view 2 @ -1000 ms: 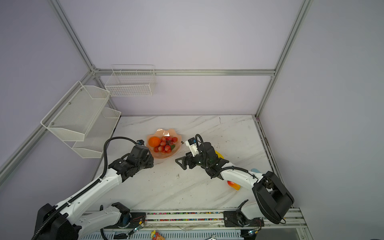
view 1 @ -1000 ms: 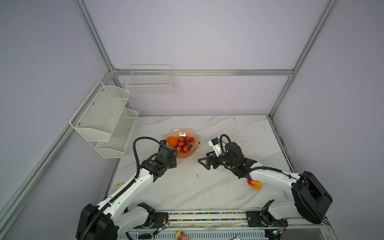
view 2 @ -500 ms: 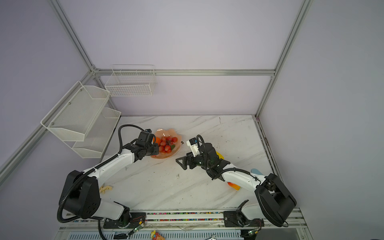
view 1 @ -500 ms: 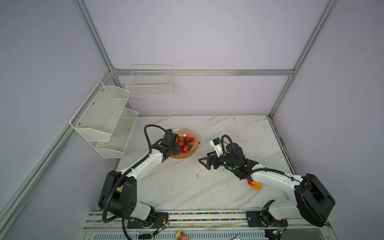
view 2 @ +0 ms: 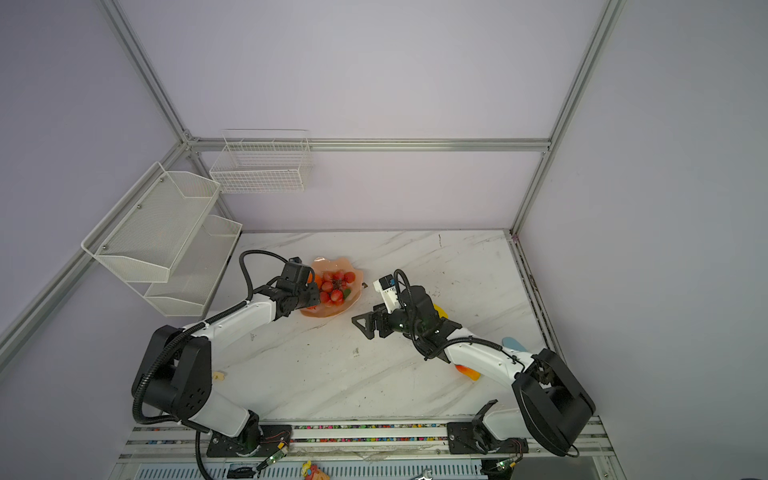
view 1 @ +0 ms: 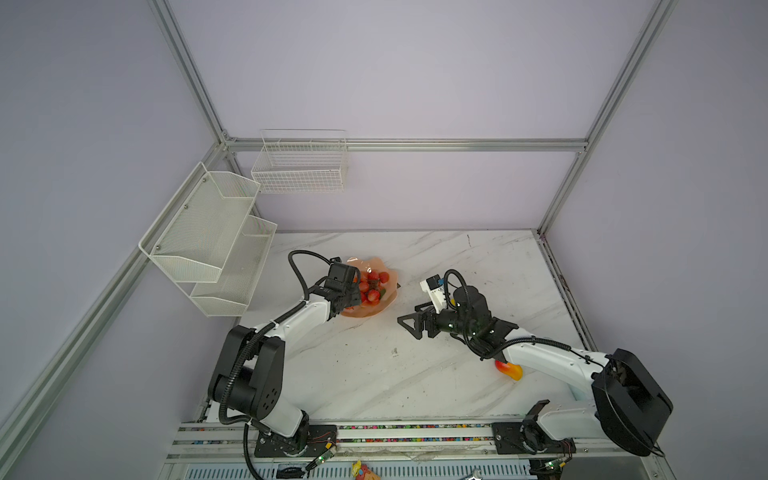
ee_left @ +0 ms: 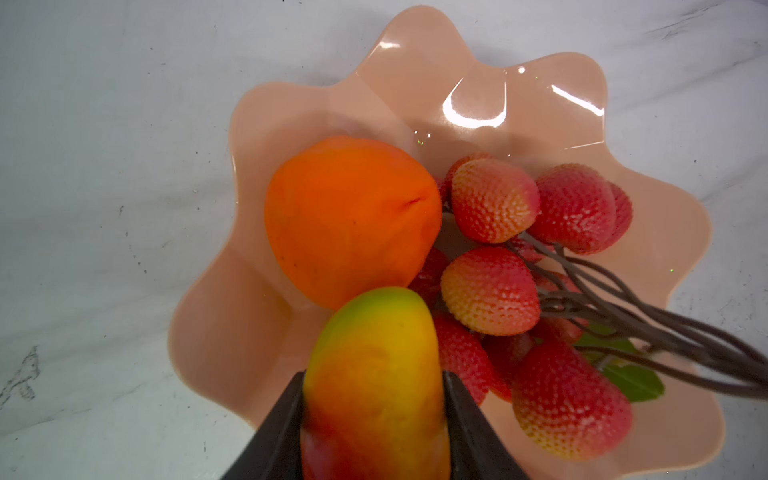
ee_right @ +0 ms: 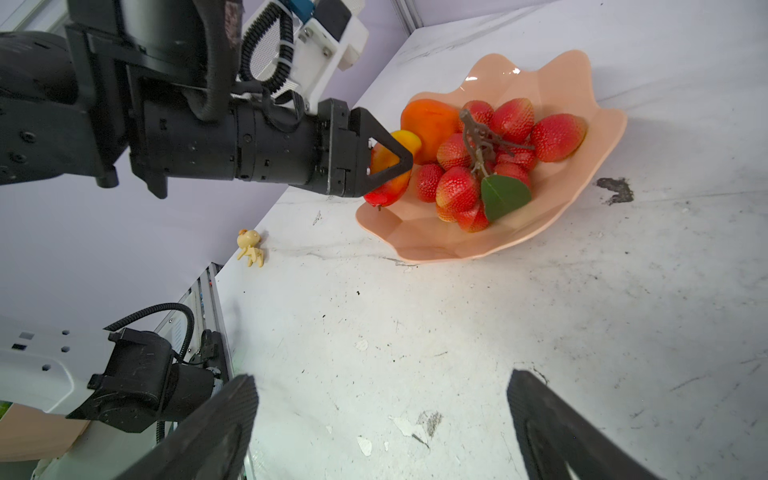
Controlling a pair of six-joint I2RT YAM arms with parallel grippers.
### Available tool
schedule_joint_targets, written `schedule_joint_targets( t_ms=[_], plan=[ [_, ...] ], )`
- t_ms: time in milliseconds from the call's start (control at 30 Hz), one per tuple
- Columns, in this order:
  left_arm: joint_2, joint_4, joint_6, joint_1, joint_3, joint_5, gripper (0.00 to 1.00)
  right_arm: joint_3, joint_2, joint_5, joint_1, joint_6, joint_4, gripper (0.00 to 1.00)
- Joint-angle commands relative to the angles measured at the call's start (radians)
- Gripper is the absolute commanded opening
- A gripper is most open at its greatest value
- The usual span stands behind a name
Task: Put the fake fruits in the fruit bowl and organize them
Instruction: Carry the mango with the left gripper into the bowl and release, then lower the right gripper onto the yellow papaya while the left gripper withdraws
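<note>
Grips red-and-yellow mango (ee_left: 374, 340) in left gripper (ee_left: 372, 378) jaws, narrow, pinched on both sides, lower centre of left wrist view. Hangs it over rim of fruit bowl (ee_left: 478, 95), just beside orange (ee_left: 349, 216); contact unclear. Shows orange and red bunch (ee_left: 490, 286) inside bowl, touching, bowl mid-frame in both top views. Holds right gripper (ee_right: 380, 382) wide open, nothing between jaws, above bare table (ee_right: 415, 332) right of bowl. Shows second mango (view 1: 509, 369) on table, lower right, partly under right arm

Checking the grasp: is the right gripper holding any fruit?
No, the right gripper stands open over the table, with nothing between its jaws.
</note>
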Motion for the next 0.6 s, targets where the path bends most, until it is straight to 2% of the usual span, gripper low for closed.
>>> schedule_joint_targets(
  t_ms=[0, 300, 500, 567],
  plan=[
    [0.0, 0.05, -0.03, 0.005, 0.027, -0.009, 0.41, -0.008, -0.028, 0.014, 0.002, 0.02, 0.002, 0.97],
    [-0.014, 0.057, -0.035, 0.004, 0.003, -0.007, 0.61, -0.004, -0.036, 0.039, 0.002, 0.031, -0.016, 0.97],
    [-0.056, 0.044, -0.034, 0.004, -0.008, -0.01, 0.66, -0.019, -0.05, 0.081, -0.015, 0.067, -0.039, 0.97],
    [-0.088, 0.035, -0.03, 0.005, -0.011, -0.011, 0.66, -0.017, -0.064, 0.129, -0.04, 0.091, -0.076, 0.97]
  ],
)
